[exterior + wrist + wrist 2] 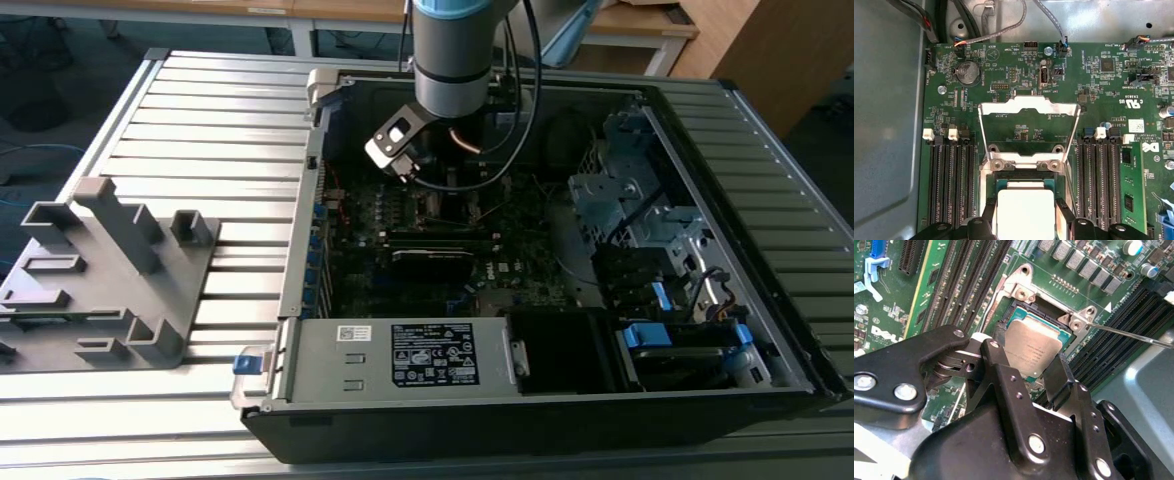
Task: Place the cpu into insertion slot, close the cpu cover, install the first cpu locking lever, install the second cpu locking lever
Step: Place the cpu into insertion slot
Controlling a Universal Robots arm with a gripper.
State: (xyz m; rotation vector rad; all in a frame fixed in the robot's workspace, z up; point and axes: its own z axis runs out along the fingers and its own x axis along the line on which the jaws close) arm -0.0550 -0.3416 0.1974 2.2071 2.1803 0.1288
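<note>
The arm (454,70) reaches down into the open computer case. The cpu (1033,346), a flat square chip with a grey metal top, lies in or just above the insertion slot (1018,306). My gripper (1029,360) is shut on the cpu, with one black finger (999,357) against each of two opposite edges. In the first wrist view the cpu (1025,210) sits between the fingers (1061,216), inside the slot's dark frame (1024,176). The cpu cover (1028,106), a silver windowed frame, stands flipped open behind the slot. A thin locking lever (1134,336) sticks out beside the slot.
Long black memory slots (951,185) flank the socket on both sides. The case wall (296,270) rings the motherboard, with a power supply (400,355) at the front and drive cages (641,210) on the exterior view's right. A grey fixture (114,270) stands outside on the slatted table.
</note>
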